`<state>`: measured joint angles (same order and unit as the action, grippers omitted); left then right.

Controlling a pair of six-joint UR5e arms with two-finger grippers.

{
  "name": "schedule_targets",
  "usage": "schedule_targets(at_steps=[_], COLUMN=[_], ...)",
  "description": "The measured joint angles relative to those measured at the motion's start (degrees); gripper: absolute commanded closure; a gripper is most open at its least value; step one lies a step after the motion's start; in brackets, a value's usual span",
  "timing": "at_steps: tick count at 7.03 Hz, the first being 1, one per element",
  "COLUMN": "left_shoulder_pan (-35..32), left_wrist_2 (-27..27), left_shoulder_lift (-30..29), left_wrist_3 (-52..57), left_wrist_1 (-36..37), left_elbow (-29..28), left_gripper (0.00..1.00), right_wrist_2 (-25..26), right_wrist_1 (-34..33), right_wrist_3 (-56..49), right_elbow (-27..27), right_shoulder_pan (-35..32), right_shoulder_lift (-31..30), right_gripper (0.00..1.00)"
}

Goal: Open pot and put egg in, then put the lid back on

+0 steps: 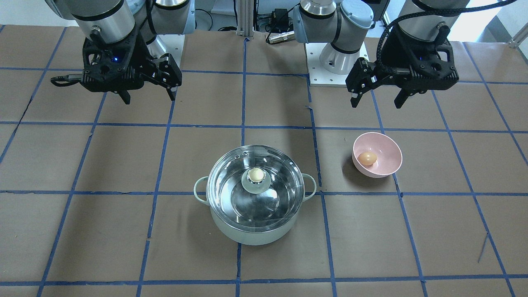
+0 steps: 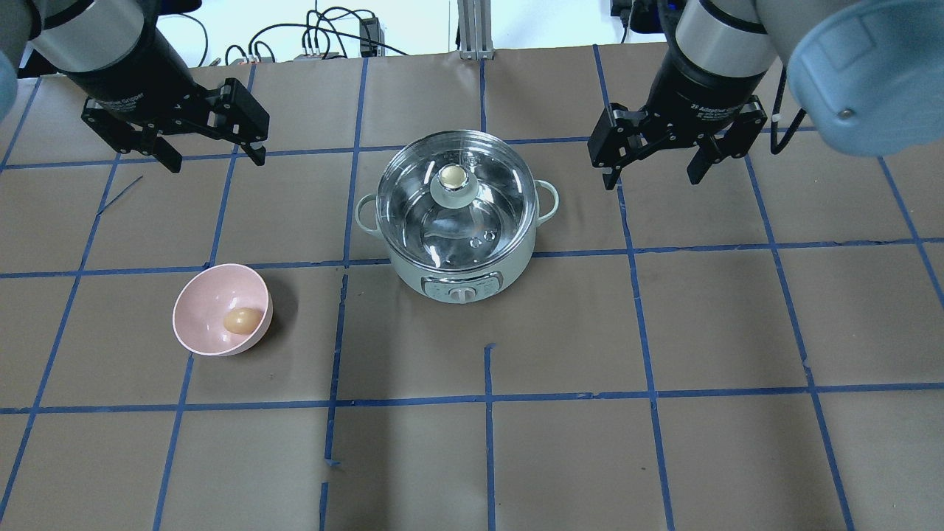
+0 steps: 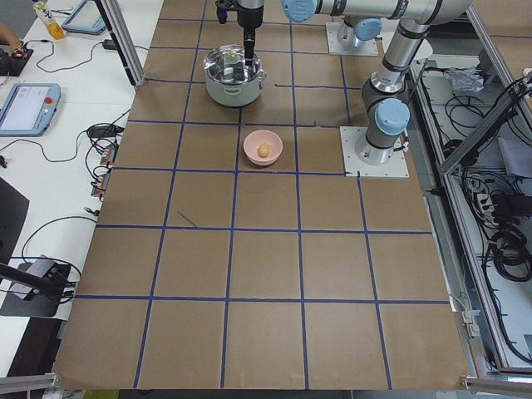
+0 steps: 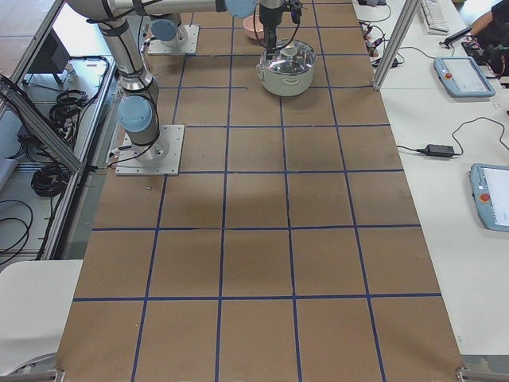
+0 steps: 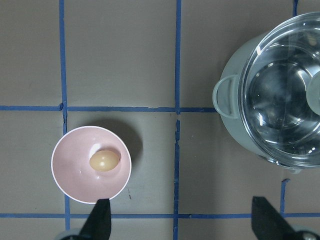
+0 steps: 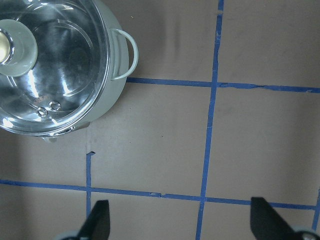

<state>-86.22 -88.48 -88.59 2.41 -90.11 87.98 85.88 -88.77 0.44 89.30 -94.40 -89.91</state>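
The mint-green pot (image 2: 464,276) stands mid-table with the glass lid (image 2: 442,221) on it and the lid's cream knob (image 2: 453,176) on top. It also shows in the front view (image 1: 251,233) and both wrist views (image 5: 227,97) (image 6: 112,87). The tan egg (image 2: 243,320) lies in a pink bowl (image 2: 203,310), also seen in the front view (image 1: 367,158) and left wrist view (image 5: 104,161). My left gripper (image 2: 214,153) is open and empty, high above the table behind the bowl. My right gripper (image 2: 653,169) is open and empty, to the right of the pot.
The table is covered in brown paper with blue tape grid lines (image 2: 487,398). The pot's control panel (image 2: 461,289) faces the robot. The arm bases (image 1: 336,62) stand at the table's robot side. Cables and tablets lie off the table (image 3: 29,104).
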Motion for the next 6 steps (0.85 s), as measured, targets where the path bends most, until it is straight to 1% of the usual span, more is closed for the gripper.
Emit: schedule_targets(at_steps=[3, 6], left_shoulder_pan=[0.8, 1.2], left_wrist_2=[-0.2, -5.5], left_shoulder_lift=[-1.2, -3.8], left_wrist_3=[-2.0, -6.2], left_wrist_1=[0.1, 3.0], left_elbow=[-0.4, -0.1], left_gripper=[0.00, 0.00], right_wrist_2=[0.0, 0.0], right_wrist_1=[0.1, 0.1], right_wrist_3=[0.0, 0.0], right_elbow=[0.0, 0.2], right_shoulder_pan=[0.0, -0.1], right_shoulder_lift=[0.0, -0.1], right_gripper=[0.00, 0.00])
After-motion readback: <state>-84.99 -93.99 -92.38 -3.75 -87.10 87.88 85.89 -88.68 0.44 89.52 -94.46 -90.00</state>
